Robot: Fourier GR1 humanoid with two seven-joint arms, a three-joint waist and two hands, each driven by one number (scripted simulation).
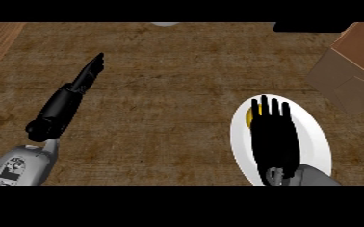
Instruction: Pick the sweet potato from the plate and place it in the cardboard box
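A white plate (313,139) lies at the lower right of the wooden counter. My right hand (274,130) hovers flat over it, fingers straight and pointing away from me. Only a yellow-orange sliver of the sweet potato (252,113) peeks out at the hand's left edge; the rest is hidden beneath the hand. The cardboard box (341,72) stands at the right edge, beyond the plate, partly cut off. My left hand (89,74) rests open at the left, fingers straight and pointing up the view, far from the plate.
A pale round object (165,24) shows at the counter's far edge, mostly cut off. A dark block (313,26) sits at the top right behind the box. Bare wood spans the middle between my two hands.
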